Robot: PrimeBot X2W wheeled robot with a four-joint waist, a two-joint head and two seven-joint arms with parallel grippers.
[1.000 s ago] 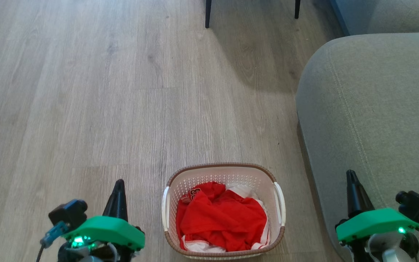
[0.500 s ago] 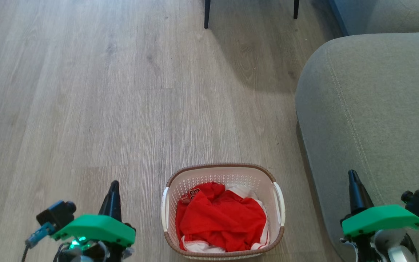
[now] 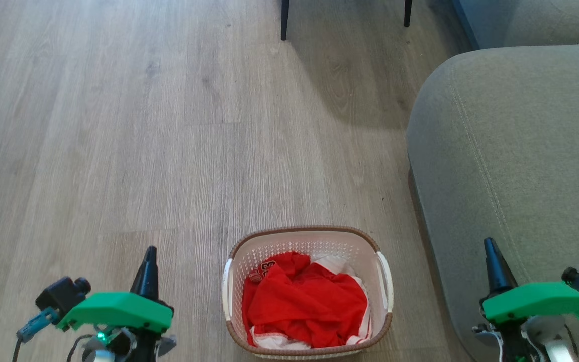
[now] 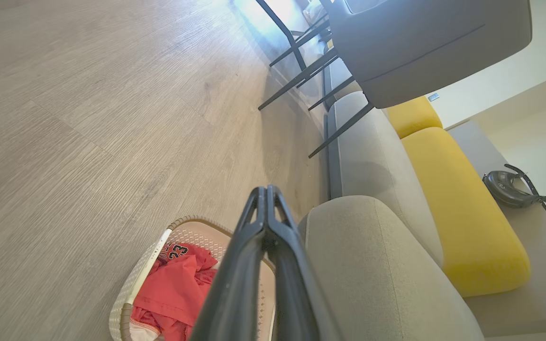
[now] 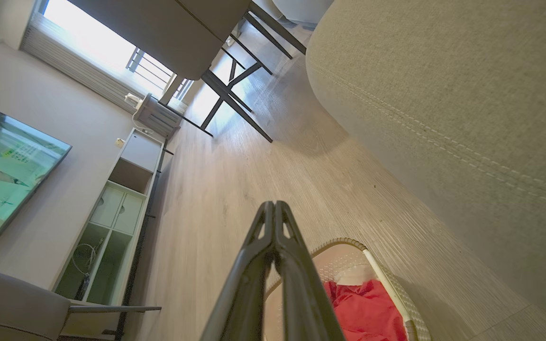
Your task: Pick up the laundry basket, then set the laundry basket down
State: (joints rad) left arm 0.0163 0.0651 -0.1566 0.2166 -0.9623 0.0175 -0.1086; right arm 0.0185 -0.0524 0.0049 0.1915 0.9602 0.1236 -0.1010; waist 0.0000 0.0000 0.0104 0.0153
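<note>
Since a second back, your left gripper (image 3: 150,251) has slid outward and lower, toward the bottom-left corner of the head view. Your right gripper (image 3: 489,245) has drifted slightly outward and down too. The laundry basket (image 3: 309,244) hasn't budged.

Both grippers have their fingers pressed together into a single dark point, pinching nothing. The left wrist view shows the left gripper (image 4: 267,190) the same way, tips touching, and the right wrist view shows the right gripper (image 5: 274,204) likewise.

The basket sits upright on the wood floor (image 3: 118,125), low and centre in the head view. It's between your two grippers and apart from both, with neither touching a handle. The left gripper is over bare floor to the basket's left; the right gripper is in front of the grey sofa (image 3: 510,151). The sofa's rounded end is just to the right of the basket, with a strip of floor between them.

Red-and-white clothes (image 3: 304,301) are crumpled inside the basket, below the brown rim, with the red piece on top.

Two dark chair legs (image 3: 284,20) stand at the top of the head view, well apart from the basket.

In the left wrist view the basket (image 4: 192,235) shows lower left of the fingers, and a yellow cushion (image 4: 458,208) lies on the sofa beyond. In the right wrist view the basket (image 5: 344,246) is lower right of the fingers, and a TV (image 5: 3,170) hangs on the far wall above a low cabinet (image 5: 121,203).
</note>
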